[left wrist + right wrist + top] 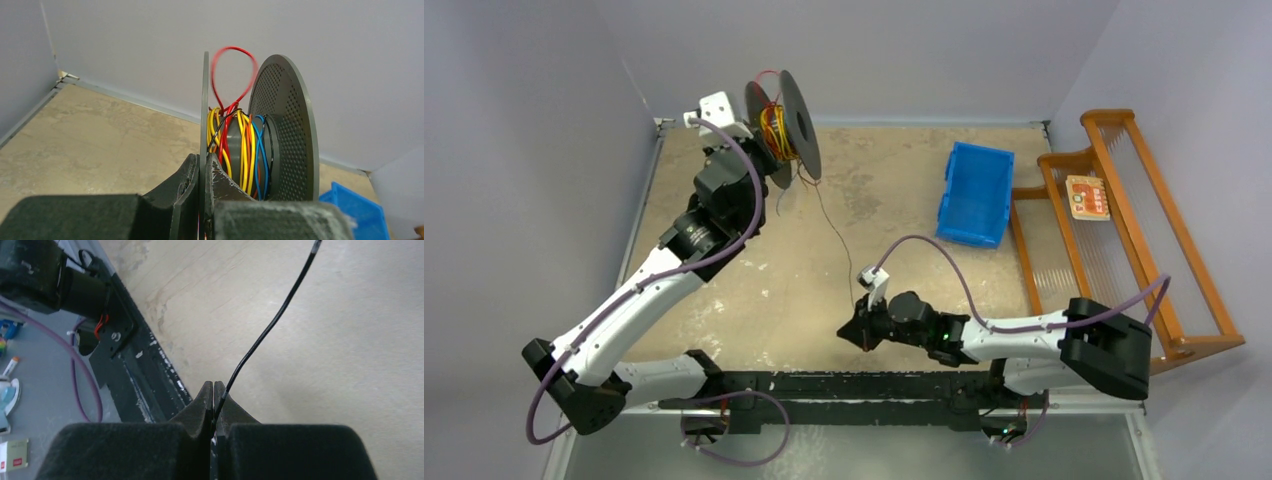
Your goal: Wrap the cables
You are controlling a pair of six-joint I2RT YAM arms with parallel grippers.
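A black two-flanged spool (pixel 796 125) is held up at the back left of the table. My left gripper (pixel 205 162) is shut on its near flange (pixel 204 100). Red, yellow, orange and blue cables (pixel 242 145) are wound on the core, and a red loop (pixel 231 65) sticks out on top. A thin black cable (pixel 832 225) hangs from the spool toward the middle front. My right gripper (pixel 856 328) is low over the table, shut on the end of that black cable (pixel 265 335).
A blue bin (pixel 976 192) lies on the table at the back right. A wooden loom frame (pixel 1124 220) with a small card stands at the right edge. A black mounting rail (pixel 864 385) runs along the front edge.
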